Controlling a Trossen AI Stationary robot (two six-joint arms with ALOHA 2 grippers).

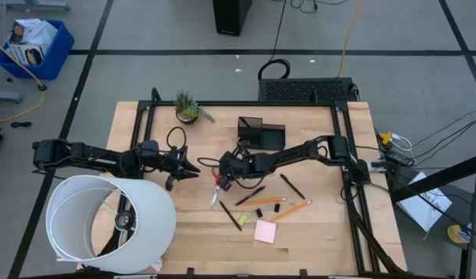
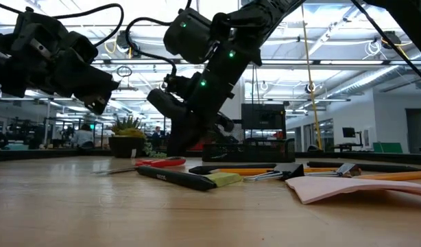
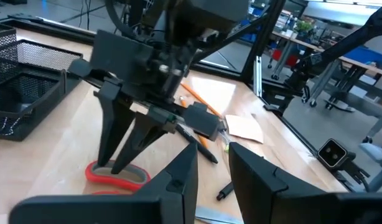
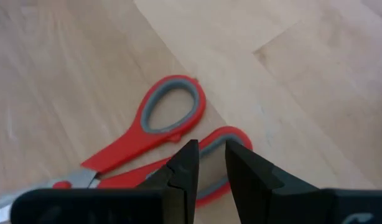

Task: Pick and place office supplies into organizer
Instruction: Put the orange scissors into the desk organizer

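So the right gripper point(image 1: 221, 181) is down low over the red-handled scissors point(image 1: 215, 190), right about the middle of the table. From its wrist cam you can see its fingers point(image 4: 186, 167) poised over one of the red handle loops point(image 4: 169, 112); there's a narrow gap between them and nothing clamped in it, and I can't tell whether the tips actually touch the scissors. The scissors lie flat on the wood, blades pointing toward 6 o'clock.

The left gripper point(image 1: 190, 170) hangs off the table at roughly 9 o'clock from the scissors, pointing at the right one. Its jaws are a little apart too, holding nothing.

The organizer point(image 1: 260, 133) sits at about 1 o'clock from the scissors, near the back edge of the table. Can see small wire clips in it.

The rest of the supplies are scattered toward 4 o'clock of the scissors: thin black pens point(image 1: 250, 195), orange pencils point(image 1: 292, 211) and the pink sticky-note pad point(image 1: 264, 231) closest to the front edge.

Potted plant point(image 1: 187, 107) is back at 11 o'clock, and a big white cylinder point(image 1: 106, 221) takes up the front left corner.
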